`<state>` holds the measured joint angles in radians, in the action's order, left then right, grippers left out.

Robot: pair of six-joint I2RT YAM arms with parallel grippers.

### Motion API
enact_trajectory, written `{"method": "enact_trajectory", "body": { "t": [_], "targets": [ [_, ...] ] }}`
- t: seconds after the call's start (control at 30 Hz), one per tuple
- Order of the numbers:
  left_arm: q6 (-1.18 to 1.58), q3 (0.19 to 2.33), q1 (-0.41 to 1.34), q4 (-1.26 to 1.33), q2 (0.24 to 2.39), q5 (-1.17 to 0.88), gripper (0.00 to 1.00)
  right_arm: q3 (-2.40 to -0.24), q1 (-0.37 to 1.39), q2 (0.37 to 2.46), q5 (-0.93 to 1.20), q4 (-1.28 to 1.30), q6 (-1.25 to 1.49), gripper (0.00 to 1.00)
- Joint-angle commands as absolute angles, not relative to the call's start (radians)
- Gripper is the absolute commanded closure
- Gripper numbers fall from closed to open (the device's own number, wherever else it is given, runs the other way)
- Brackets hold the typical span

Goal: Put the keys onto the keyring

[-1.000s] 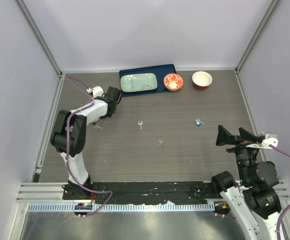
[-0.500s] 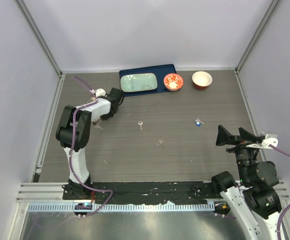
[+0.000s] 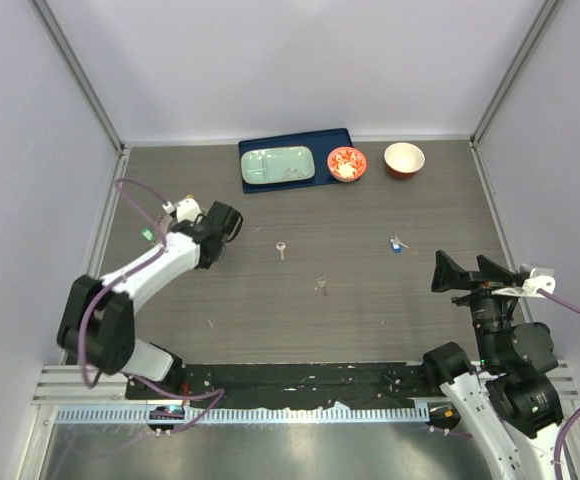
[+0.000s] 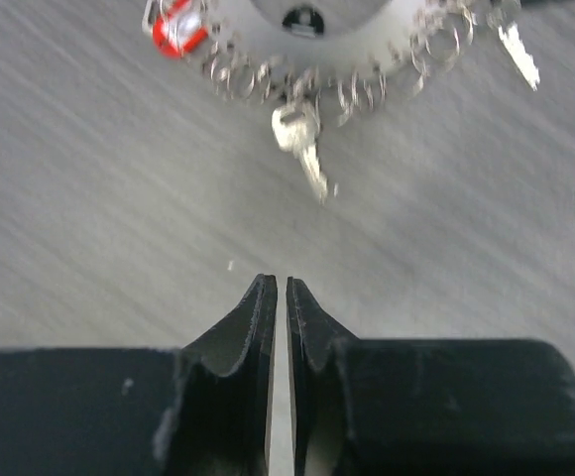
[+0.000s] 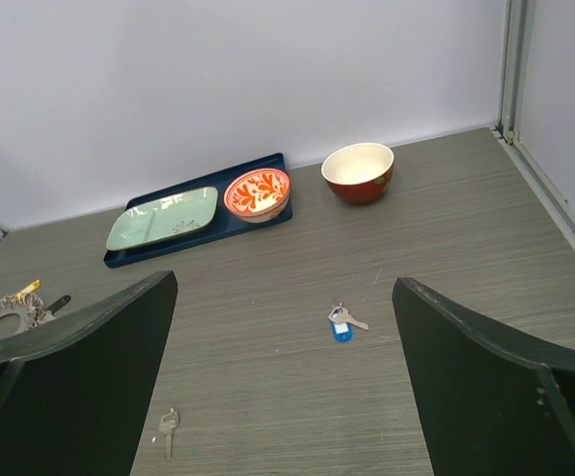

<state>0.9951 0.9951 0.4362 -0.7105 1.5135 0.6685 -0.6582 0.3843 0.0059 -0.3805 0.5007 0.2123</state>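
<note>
**Table** [image 3: 370, 200]: dark wood grain. The work is split between its left side and its middle.

**Right end effector** [image 5: 286, 288]: spread wide and empty. It sits by the right edge, well apart from every task item.

**Left end effector** [image 4: 279, 283]: fingers drawn in to a thin slit with nothing between them. It hangs over the left side of the table, pointing at the keyring.

**Keyring** [image 4: 357, 30]: flat on the table straight ahead of the left end effector, near it but not touching.
- Only the near rim shows in the left wrist view, fringed with small wire loops.
- A hung key [image 4: 300, 139] trails off that rim with its blade pointing back toward the fingers.
- A red-headed key [image 4: 173, 28] sits at the rim's left.
- In the top view the left arm covers most of the ring, so I cannot place it there.

**Loose keys**, in the middle of the table:
- The plain key [image 3: 282, 249] lies to the right of the left end effector and is the closest loose key to it. Its long axis runs roughly far to near, probably head at the far end, though it is too small to be sure.
- A second key [image 3: 321, 284] lies further right and nearer the bases.
- The blue-headed key [image 3: 396, 243] lies closer to the right arm.

**Judgement:** the plain key falls to the left arm. That arm would have to swing right, away from the ring, open its fingers, and close across the blade's narrow width.
</note>
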Motion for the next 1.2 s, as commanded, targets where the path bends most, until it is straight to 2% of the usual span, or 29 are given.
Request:
{"method": "enact_trajectory", "body": {
  "t": [0.0, 0.1, 0.17, 0.2, 0.23, 0.33, 0.4, 0.57, 0.8, 1.0, 1.17],
  "targets": [
    [1.136, 0.896, 0.538, -0.883, 1.329, 0.661, 0.88, -0.675, 0.391, 0.003, -0.371, 0.474, 0.198, 0.02],
    [1.170, 0.838, 0.607, -0.937, 1.223, 0.654, 0.87, -0.673, 0.391, 0.003, -0.364, 0.474, 0.198, 0.03],
    [1.169, 0.819, 0.614, -0.922, 1.181, 0.655, 0.80, -0.672, 0.393, 0.003, -0.361, 0.471, 0.196, 0.03],
    [1.161, 0.802, 0.614, -0.901, 1.152, 0.676, 0.76, -0.673, 0.393, 0.003, -0.360, 0.469, 0.196, 0.03],
    [1.157, 0.798, 0.612, -0.852, 1.144, 0.710, 0.65, -0.673, 0.393, 0.003, -0.354, 0.471, 0.196, 0.03],
    [1.126, 0.807, 0.586, -0.747, 1.163, 0.750, 0.51, -0.672, 0.393, 0.003, -0.348, 0.469, 0.196, 0.03],
    [1.100, 0.811, 0.545, -0.674, 1.192, 0.743, 0.48, -0.670, 0.393, 0.003, -0.344, 0.468, 0.195, 0.03],
    [0.944, 0.834, 0.411, -0.371, 1.354, 0.693, 0.51, -0.669, 0.393, 0.003, -0.337, 0.469, 0.192, 0.03],
    [0.844, 1.106, 0.391, -0.403, 1.696, 0.762, 0.64, -0.667, 0.394, 0.003, -0.333, 0.468, 0.190, 0.03],
    [0.827, 1.288, 0.377, -0.501, 1.874, 0.804, 0.64, -0.666, 0.399, 0.003, -0.333, 0.466, 0.189, 0.03],
    [0.830, 1.341, 0.371, -0.558, 1.966, 0.807, 0.64, -0.664, 0.402, 0.003, -0.334, 0.466, 0.187, 0.03]
  ]
}}
